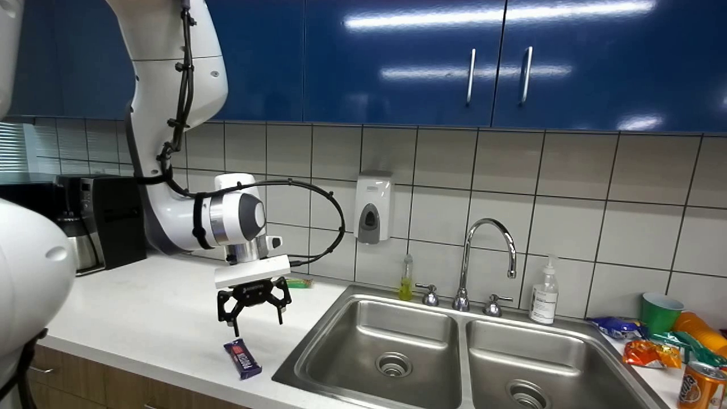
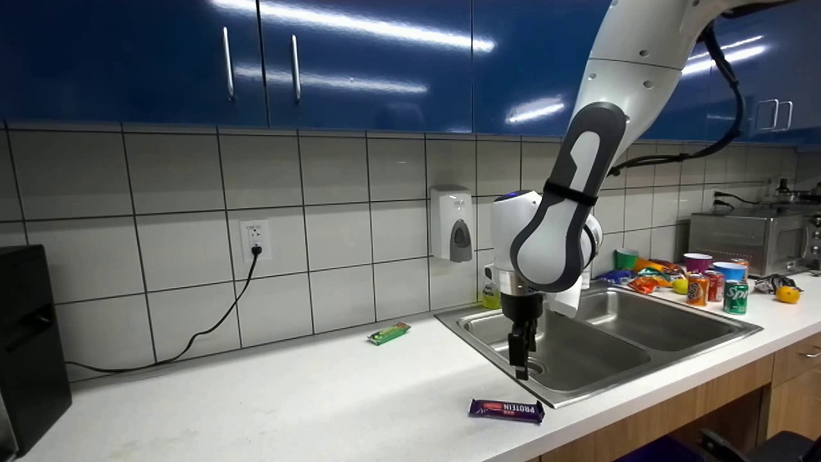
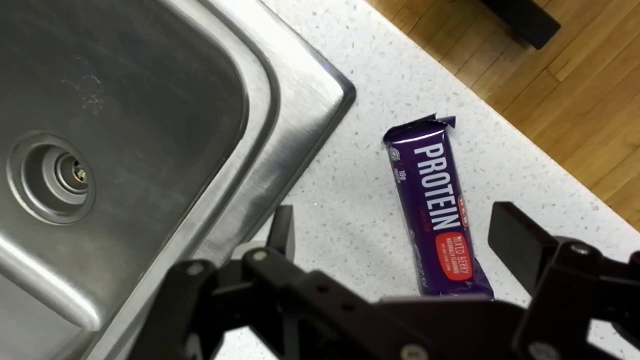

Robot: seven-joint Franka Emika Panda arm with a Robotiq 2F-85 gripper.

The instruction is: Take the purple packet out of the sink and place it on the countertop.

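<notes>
The purple packet (image 1: 243,359), with a pinkish-red patch, lies flat on the white countertop (image 1: 170,318), beside the corner of the steel double-basin sink (image 1: 318,346). It also shows in an exterior view (image 2: 506,410) and in the wrist view (image 3: 432,210). My gripper (image 1: 259,328) is open and empty, pointing down above the countertop, apart from the packet. In the wrist view the packet lies below the space between the open fingers (image 3: 392,225), nearer the right one, its lower end hidden by the gripper body. Both visible basins hold no packet.
A chrome faucet (image 1: 463,267) and soap bottles stand behind the sink. A green item (image 2: 389,333) lies by the wall. Snack packs (image 1: 650,353), cups and cans (image 2: 736,297) stand beyond the sink. A black appliance (image 2: 32,346) stands at the counter's other end.
</notes>
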